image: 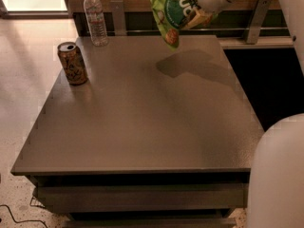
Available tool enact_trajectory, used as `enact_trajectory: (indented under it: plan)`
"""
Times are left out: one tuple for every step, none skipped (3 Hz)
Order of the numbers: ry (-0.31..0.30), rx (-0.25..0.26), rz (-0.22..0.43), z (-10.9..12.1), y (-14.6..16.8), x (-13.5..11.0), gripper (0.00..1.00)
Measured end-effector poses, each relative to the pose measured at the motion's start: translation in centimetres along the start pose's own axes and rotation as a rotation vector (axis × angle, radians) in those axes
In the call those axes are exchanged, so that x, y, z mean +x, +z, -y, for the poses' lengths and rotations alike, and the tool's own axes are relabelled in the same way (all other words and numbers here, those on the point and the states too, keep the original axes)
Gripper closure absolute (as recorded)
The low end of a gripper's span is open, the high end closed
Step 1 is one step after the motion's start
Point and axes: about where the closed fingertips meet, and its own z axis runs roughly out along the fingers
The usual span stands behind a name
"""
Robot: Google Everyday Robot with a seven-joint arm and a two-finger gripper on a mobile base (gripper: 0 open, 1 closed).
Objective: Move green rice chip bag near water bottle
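1. Pincer (194, 9) is high over the far edge of the worktop (142, 122), well apart from the water bottle (95, 18), on its picture-right side. It is pinching the green rice chip bag (170, 14) around its middle; one end hangs down, tilted toward the bottle.
2. Bag is fully airborne, touching nothing but the pincer. Its shadow (183, 63) falls on the worktop below, further from the bottle than the bag appears.
3. Water bottle stands upright at the far corner of the worktop. The brown can (72, 63) stands nearer the camera than the bottle, apart from it.
4. Judgement: carry phase, with the lateral travel toward the bottle and the lowering not yet done.
5. Risks:
   - The hold is on crinkly film around the middle, so a quick swing could let the bag slide out.
   - The dangling end could brush the bottle on approach. A light, tall bottle tips easily and stands close to the worktop edge.
   - Releasing from height could let the bag flutter or skid away from the bottle.
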Motion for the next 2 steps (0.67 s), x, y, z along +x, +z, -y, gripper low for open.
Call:
enact_trajectory:
  plan:
    - [0.023,0.051,0.019,0.97,1.05,0.78,1.00]
    - [0.036,0.080,0.030,1.53,1.64,1.21,1.00]
